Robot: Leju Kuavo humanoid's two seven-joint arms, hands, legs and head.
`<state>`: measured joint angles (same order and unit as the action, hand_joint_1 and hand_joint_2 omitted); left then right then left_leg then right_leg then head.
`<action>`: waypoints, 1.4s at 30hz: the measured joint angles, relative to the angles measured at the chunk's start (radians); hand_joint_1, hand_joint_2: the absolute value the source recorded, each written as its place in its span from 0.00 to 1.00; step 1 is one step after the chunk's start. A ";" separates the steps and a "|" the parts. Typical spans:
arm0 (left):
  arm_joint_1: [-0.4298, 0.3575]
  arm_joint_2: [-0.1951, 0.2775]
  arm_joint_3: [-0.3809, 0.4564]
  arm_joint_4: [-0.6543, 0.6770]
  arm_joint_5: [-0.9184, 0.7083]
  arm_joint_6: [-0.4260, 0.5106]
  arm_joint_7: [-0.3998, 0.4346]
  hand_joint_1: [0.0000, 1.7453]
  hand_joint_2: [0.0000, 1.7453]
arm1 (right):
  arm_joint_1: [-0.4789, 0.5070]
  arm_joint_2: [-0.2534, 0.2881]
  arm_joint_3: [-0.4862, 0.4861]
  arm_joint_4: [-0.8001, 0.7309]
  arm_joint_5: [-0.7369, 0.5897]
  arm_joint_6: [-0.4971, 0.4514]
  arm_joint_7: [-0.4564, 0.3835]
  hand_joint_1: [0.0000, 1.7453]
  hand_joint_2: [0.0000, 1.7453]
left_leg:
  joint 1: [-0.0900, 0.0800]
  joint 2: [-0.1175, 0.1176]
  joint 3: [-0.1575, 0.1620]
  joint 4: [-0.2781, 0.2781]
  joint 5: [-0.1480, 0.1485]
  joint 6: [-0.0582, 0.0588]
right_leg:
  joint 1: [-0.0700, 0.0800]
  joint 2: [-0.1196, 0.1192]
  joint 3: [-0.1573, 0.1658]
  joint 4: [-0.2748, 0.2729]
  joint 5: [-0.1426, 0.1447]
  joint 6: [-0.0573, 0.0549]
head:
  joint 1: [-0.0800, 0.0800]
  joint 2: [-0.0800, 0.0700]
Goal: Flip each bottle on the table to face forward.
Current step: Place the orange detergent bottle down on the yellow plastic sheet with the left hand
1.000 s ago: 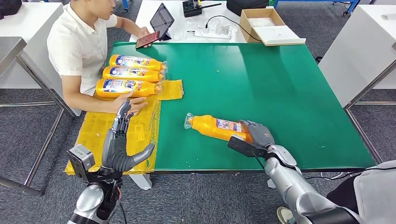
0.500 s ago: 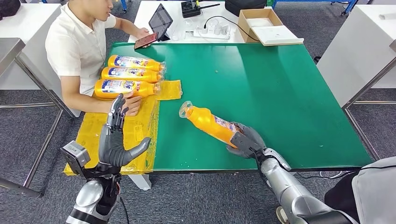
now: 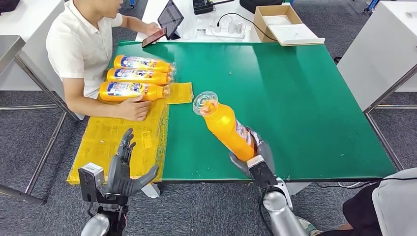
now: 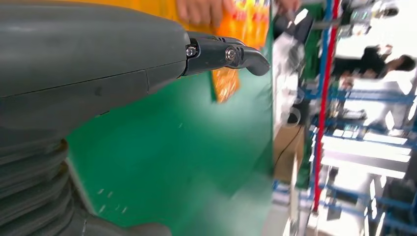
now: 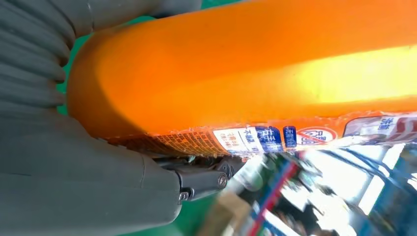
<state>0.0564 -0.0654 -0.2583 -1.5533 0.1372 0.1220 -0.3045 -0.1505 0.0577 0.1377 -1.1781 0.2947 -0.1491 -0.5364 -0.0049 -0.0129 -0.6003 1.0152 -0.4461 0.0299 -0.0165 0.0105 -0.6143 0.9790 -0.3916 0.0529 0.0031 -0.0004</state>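
My right hand [image 3: 256, 158] grips the base of an orange bottle [image 3: 227, 127] and holds it lifted off the green table [image 3: 295, 98], its clear cap [image 3: 205, 103] tilted up and away. The right wrist view has this orange bottle [image 5: 255, 64] close up, its label facing my fingers [image 5: 201, 179]. Three more orange bottles [image 3: 133, 77] lie side by side at the table's far left, labels up. My left hand [image 3: 124, 169] is open off the table's near left corner, fingers spread and holding nothing; its thumb [image 4: 226, 55] reaches over the yellow sheet.
A person [image 3: 83, 49] sits at the left, one hand [image 3: 133, 109] on the yellow sheet [image 3: 113, 142] draped over the table's left edge, the other holding a phone [image 3: 153, 37]. Behind the table are a tablet [image 3: 170, 18], a power strip [image 3: 225, 32] and a cardboard box [image 3: 282, 24].
My right hand lifted the bottle from lying on the table and swung its cap end up and away. My left hand dropped lower and nearer. The camera shifted slightly.
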 joint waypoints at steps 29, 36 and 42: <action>-0.029 -0.026 -0.136 0.032 0.125 -0.122 0.004 0.00 1.00 | 0.004 0.075 0.297 0.059 0.064 -0.024 -0.026 1.00 1.00 | 0.000 0.000 0.000 0.000 0.000 0.000 | 0.000 0.000 0.000 0.000 0.000 0.000 | 0.000 0.000; -0.028 -0.026 -0.180 0.005 0.136 -0.135 0.004 0.00 1.00 | -0.050 0.095 0.344 0.227 0.059 -0.041 -0.041 1.00 1.00 | 0.000 0.000 0.000 0.000 0.000 0.000 | 0.000 0.000 0.000 0.000 0.000 0.000 | 0.000 0.000; -0.034 -0.027 -0.196 0.013 0.125 -0.084 0.006 0.00 1.00 | -0.081 0.110 0.360 0.289 0.067 -0.051 -0.031 1.00 1.00 | 0.000 0.000 0.000 0.000 0.000 0.000 | 0.000 0.000 -0.001 0.000 0.000 0.000 | 0.000 0.000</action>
<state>0.0227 -0.0926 -0.4545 -1.5406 0.2618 0.0379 -0.2984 -0.2312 0.1678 0.4978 -0.8890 0.3615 -0.1997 -0.5677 -0.0048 -0.0130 -0.6002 1.0151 -0.4459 0.0298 -0.0165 0.0105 -0.6150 0.9790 -0.3916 0.0529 0.0031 -0.0004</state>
